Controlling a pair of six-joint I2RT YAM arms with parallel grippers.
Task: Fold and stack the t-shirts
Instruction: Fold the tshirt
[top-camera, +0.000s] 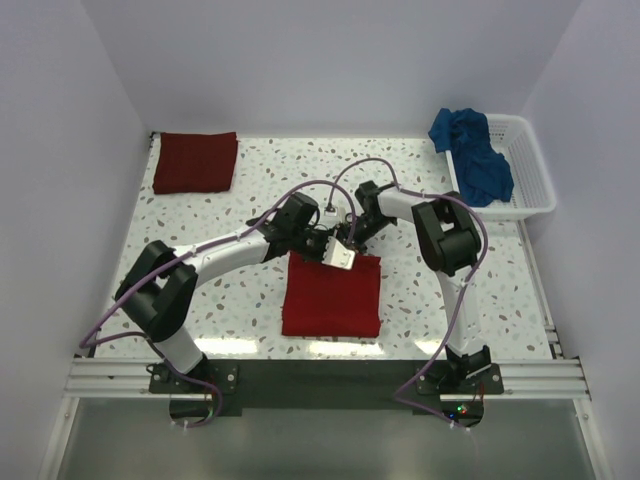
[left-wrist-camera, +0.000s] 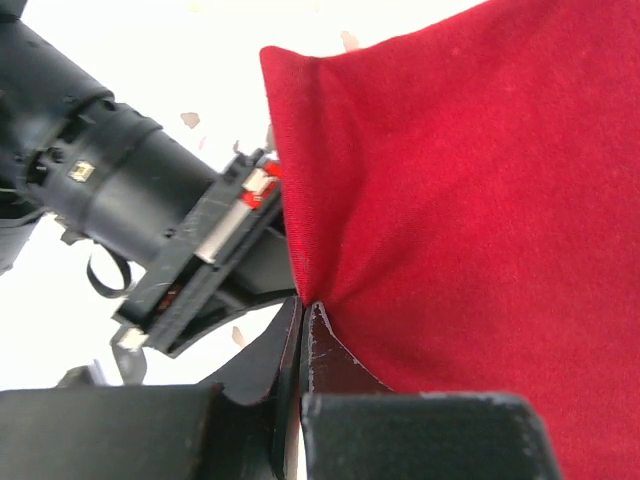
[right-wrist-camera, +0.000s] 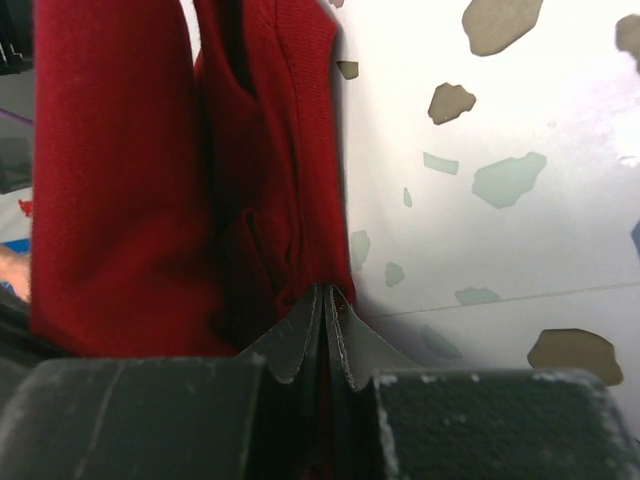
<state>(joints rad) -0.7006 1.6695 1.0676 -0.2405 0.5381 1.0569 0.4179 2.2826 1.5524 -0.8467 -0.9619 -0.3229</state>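
A bright red t-shirt (top-camera: 332, 295) lies folded into a rectangle at the table's front centre. My left gripper (top-camera: 322, 248) is shut near the middle of its far edge; the wrist view shows the cloth (left-wrist-camera: 470, 200) pinched between the closed fingers. My right gripper (top-camera: 352, 240) is shut on the far edge close beside it, with red cloth (right-wrist-camera: 150, 180) bunched at its fingertips. A folded maroon t-shirt (top-camera: 196, 161) lies at the far left. A crumpled blue t-shirt (top-camera: 472, 152) hangs over the white basket (top-camera: 528, 170) at the far right.
The speckled tabletop (top-camera: 250, 320) is walled by white panels on three sides. Purple cables loop over both arms near the table's middle. The metal rail with the arm bases (top-camera: 320, 378) runs along the near edge.
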